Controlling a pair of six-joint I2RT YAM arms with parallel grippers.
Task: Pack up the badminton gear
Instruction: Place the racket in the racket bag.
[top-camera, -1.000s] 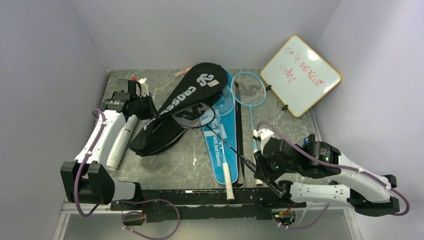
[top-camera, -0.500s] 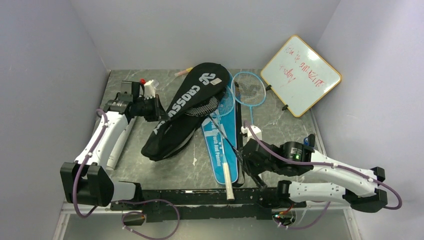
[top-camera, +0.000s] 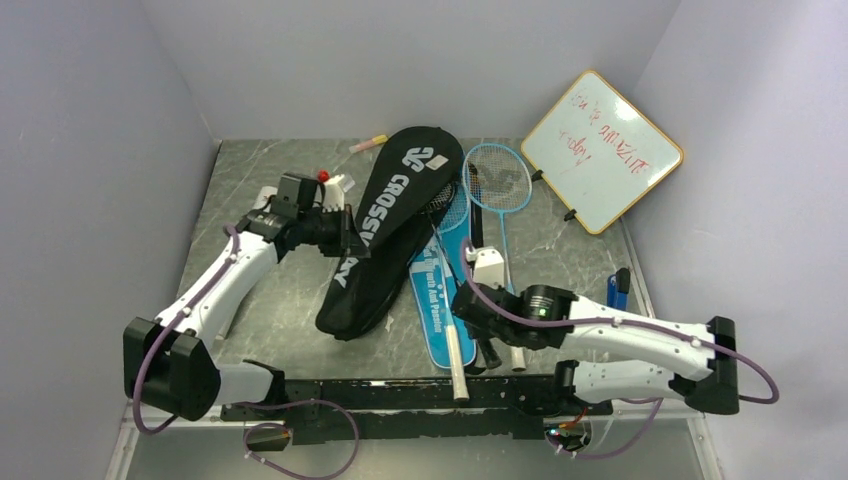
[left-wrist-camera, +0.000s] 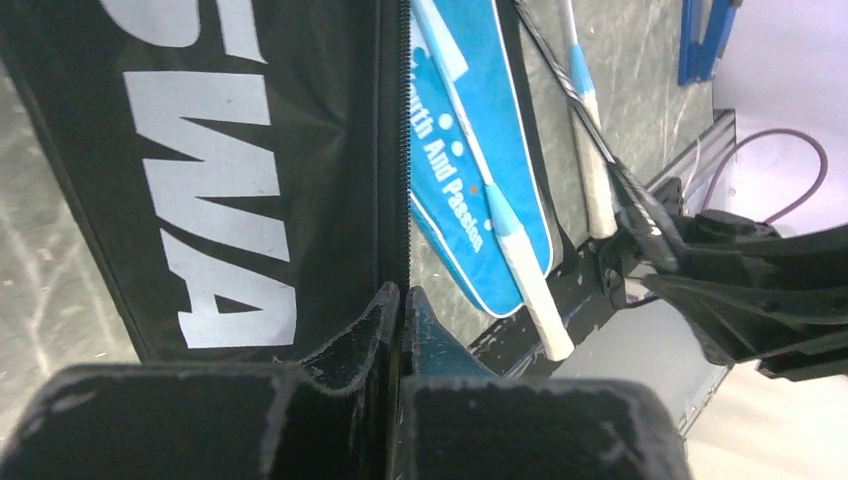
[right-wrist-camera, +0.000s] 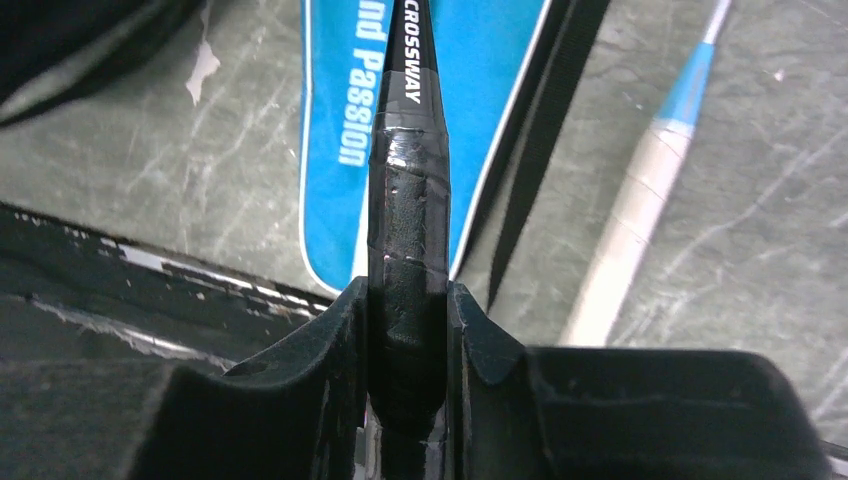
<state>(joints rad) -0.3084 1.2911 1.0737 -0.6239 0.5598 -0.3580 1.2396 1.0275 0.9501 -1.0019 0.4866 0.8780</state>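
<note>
- Both arms sit further inward than a second ago; limp black "CROSSWAY" fabric cover (top-camera: 400, 215) lies mid-table, 12 o'clock from bases.
- Left gripper (left-wrist-camera: 400, 297) pinches its zip edge; right gripper (right-wrist-camera: 405, 305) clamps stiff, light black racket (right-wrist-camera: 405, 180) by its taped handle, likely the surest hold.

Left arm (top-camera: 215, 290) and right arm (top-camera: 640, 335): white shells, black joints, purple cables (top-camera: 772, 383); left claw (left-wrist-camera: 400, 300) and right claw (right-wrist-camera: 405, 310) black.

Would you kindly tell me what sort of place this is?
Probably a robot test cell: plain walls box in a marble-patterned table, the left arm and right arm are bolted to a rail at its near edge, and a whiteboard leans in the corner.
</note>
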